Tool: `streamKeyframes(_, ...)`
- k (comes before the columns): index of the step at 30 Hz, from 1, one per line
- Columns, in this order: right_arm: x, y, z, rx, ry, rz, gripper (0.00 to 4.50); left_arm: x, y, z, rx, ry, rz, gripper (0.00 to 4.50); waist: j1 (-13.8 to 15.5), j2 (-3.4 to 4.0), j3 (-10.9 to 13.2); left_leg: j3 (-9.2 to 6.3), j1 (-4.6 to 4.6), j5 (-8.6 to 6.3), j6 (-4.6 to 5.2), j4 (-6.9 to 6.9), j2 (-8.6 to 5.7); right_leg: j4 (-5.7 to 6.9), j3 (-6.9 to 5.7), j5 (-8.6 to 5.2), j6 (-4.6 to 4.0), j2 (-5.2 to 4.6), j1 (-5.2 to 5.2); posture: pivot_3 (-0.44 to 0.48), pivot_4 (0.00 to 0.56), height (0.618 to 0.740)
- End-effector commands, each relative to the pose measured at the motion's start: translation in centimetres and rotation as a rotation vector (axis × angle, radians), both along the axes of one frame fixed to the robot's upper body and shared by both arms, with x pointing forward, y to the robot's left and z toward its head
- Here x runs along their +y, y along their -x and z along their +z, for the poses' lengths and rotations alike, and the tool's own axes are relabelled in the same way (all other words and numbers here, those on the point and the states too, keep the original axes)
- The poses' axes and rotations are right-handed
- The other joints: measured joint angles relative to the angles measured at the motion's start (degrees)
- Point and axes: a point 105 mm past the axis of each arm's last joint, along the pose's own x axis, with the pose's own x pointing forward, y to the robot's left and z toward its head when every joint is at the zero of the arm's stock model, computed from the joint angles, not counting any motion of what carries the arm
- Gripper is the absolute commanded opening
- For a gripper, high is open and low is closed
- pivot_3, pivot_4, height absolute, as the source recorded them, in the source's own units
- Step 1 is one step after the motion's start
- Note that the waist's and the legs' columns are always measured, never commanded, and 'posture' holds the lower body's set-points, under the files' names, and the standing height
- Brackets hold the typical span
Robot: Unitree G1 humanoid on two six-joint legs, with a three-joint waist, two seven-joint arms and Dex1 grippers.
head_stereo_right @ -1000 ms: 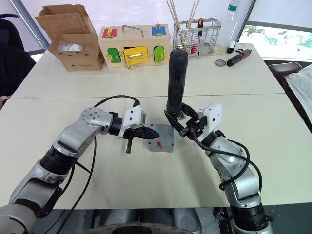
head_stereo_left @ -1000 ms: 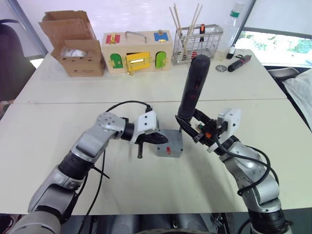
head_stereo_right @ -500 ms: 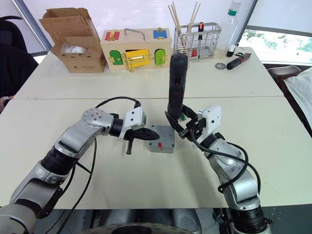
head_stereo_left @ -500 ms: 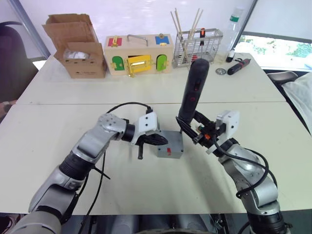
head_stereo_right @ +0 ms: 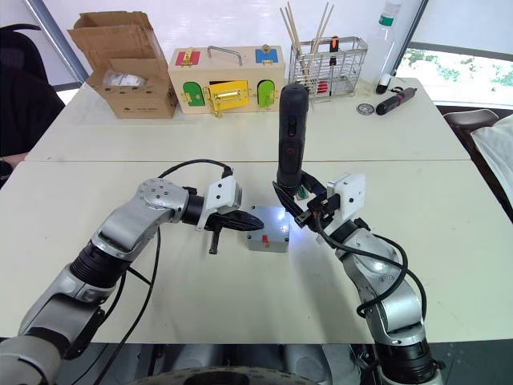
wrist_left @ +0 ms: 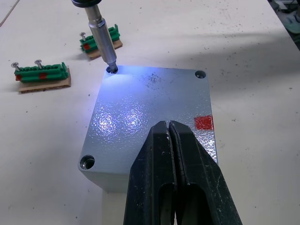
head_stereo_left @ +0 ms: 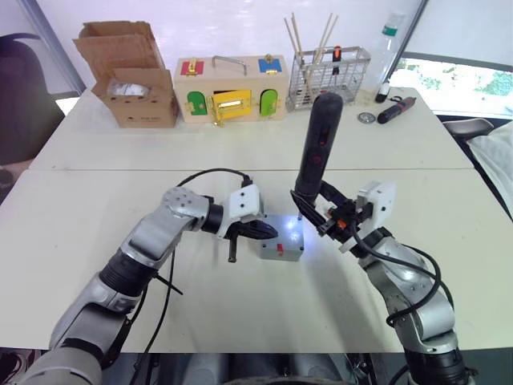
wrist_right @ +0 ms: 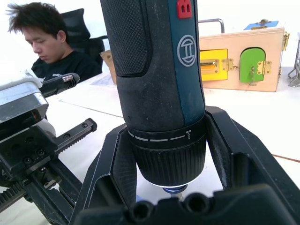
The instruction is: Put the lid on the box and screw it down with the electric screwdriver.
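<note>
Your right gripper (head_stereo_right: 298,210) jaws clamp the electric screwdriver (head_stereo_right: 289,136) upright, bit in a lid (wrist_left: 150,117) corner hole, while closed, empty left gripper (wrist_left: 169,140) jaws press the lid steady.

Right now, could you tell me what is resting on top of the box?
The lid, with the left gripper pressing it and the electric screwdriver bit in a corner hole. The box's inside is covered.

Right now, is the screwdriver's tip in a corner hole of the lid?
Yes, the electric screwdriver stands with its bit in a corner hole of the lid, lit by its own light.
</note>
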Motion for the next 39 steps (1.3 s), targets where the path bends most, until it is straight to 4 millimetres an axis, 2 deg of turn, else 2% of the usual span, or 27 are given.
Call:
streamKeyframes(1, 0.1, -0.1, -0.4, 0.022, -0.011, 0.009, 1.78, 0.2, 0.0, -0.9, 0.015, -0.032, 0.011, 0.00, -0.01, 0.00, 0.00, 0.00, -0.01, 0.00, 0.00, 0.00, 0.00, -0.01, 0.00, 0.00, 0.00, 0.00, 0.00, 0.000, 0.150, 0.740)
streamKeyframes(5, 0.1, 0.0, -0.6, 0.025, -0.009, 0.011, 1.78, 0.2, 0.1, -1.0, 0.016, -0.032, 0.010, 0.00, 0.00, 0.01, 0.01, 0.00, -0.04, 0.00, 0.00, -0.01, 0.00, -0.02, 0.00, 0.00, 0.00, 0.00, -0.04, 0.000, 0.150, 0.740)
streamKeyframes(9, -0.2, 0.0, 0.7, -0.019, -0.042, 0.004, 1.78, 0.3, 0.1, -1.1, 0.017, -0.033, 0.009, 0.00, 0.00, 0.02, 0.02, 0.00, -0.04, 0.00, 0.00, -0.01, 0.00, -0.03, 0.00, 0.00, 0.00, -0.01, -0.04, 0.000, 0.150, 0.740)
streamKeyframes(13, -0.6, 0.4, 4.3, -0.107, -0.106, 0.020, 1.78, 0.3, 0.2, -1.2, 0.019, -0.037, 0.006, 0.00, 0.05, 0.17, 0.14, 0.00, -0.10, 0.00, 0.00, 0.00, -0.01, -0.04, 0.01, 0.00, 0.00, -0.02, -0.08, 0.000, 0.150, 0.740)
streamKeyframes(15, -0.9, 0.7, 7.3, -0.166, -0.162, 0.042, 1.78, 0.5, 0.2, -1.3, 0.019, -0.040, 0.006, 0.00, 0.09, 0.32, 0.26, 0.00, -0.14, 0.00, 0.00, 0.00, -0.01, -0.04, 0.01, 0.00, 0.00, -0.03, -0.13, 0.000, 0.150, 0.740)
streamKeyframes(18, -1.6, 0.8, 10.7, -0.216, -0.213, 0.050, 1.78, 0.6, 0.0, -1.3, 0.018, -0.040, 0.010, 0.00, 0.14, 0.55, 0.44, 0.01, -0.21, 0.00, 0.00, 0.01, -0.03, -0.03, 0.02, 0.01, 0.00, -0.07, -0.21, 0.000, 0.150, 0.740)
streamKeyframes(21, -2.5, 0.5, 12.8, -0.214, -0.271, 0.046, 1.78, 0.4, -0.1, -1.1, 0.032, -0.015, 0.019, 0.00, 0.25, 0.54, 0.44, -0.02, -0.21, 0.00, 0.00, -0.09, -0.02, -0.11, -0.01, 0.01, 0.00, -0.07, -0.22, 0.000, 0.150, 0.740)
streamKeyframes(24, -3.1, 0.3, 13.4, -0.158, -0.296, 0.059, 1.78, 0.5, -0.2, -0.5, 0.057, 0.023, 0.027, 0.00, 0.23, 0.52, 0.45, -0.04, -0.23, 0.00, 0.01, -0.15, -0.02, -0.20, -0.03, 0.01, 0.00, -0.10, -0.19, 0.000, 0.150, 0.740)
streamKeyframes(28, -5.1, -1.4, 14.0, -0.028, -0.331, -0.002, 1.78, 1.3, -1.0, 2.1, 0.125, 0.159, 0.067, 0.00, 0.05, 0.60, 0.78, 0.00, -0.26, 0.00, 0.01, -0.13, -0.02, -0.15, -0.01, 0.01, 0.00, -0.11, -0.25, 0.000, 0.150, 0.740)
streamKeyframes(32, -6.2, -2.3, 14.9, 0.056, -0.309, -0.011, 1.78, 2.6, -1.5, 3.8, 0.111, 0.157, 0.045, 0.00, -0.06, 0.62, 0.84, 0.00, -0.79, 0.00, 0.01, -0.08, -0.02, -0.12, -0.03, 0.01, 0.00, -0.09, -0.73, 0.000, 0.150, 0.740)
streamKeyframes(35, -8.1, -2.4, 15.6, 0.174, -0.269, -0.016, 1.78, 3.8, -2.9, 5.2, 0.036, 0.113, 0.039, 0.00, 0.10, 0.67, 0.87, 0.05, -1.58, 0.14, -0.24, 0.14, -0.02, 0.08, -0.02, 0.02, 0.00, -0.09, -1.52, 0.000, 0.150, 0.740)
streamKeyframes(39, -11.4, -2.2, 14.5, 0.384, -0.171, -0.063, 1.78, 2.8, -3.8, 7.6, -0.064, 0.115, -0.025, 0.00, 0.71, 0.65, 0.89, 0.03, -2.01, 0.15, -0.24, 0.34, -0.07, -0.03, -0.15, 0.03, 0.01, -0.19, -1.73, 0.000, 0.150, 0.740)
